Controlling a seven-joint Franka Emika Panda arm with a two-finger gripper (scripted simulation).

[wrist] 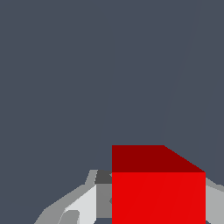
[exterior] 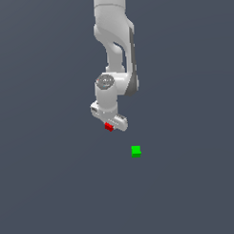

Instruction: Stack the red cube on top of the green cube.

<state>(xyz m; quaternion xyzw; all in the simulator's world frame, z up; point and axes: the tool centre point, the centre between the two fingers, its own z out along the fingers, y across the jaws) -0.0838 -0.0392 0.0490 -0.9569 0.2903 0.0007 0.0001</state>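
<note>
Red cube, as I see it in the exterior view: a tiny bright red block at the lower end of the gripper, partly covered by the white gripper body, so that only its lower portion shows; in the wrist view the red cube fills the near part of the picture, its bright face toward the camera and a darker red face above it, with a pale grey finger pressed against one side and a sliver of a second finger against the other; I read the gripper as closed narrowly on the cube, holding it. Green cube: a tiny bright green block of about the same size, resting on the dark slate-grey ground, lower in the exterior view and toward the exterior view's right of the gripper, apart from the red cube and not touching it; it does not appear in the wrist view. Franka Panda arm: white links descend from the upper edge of the exterior view to the wrist, ending at the gripper.
</note>
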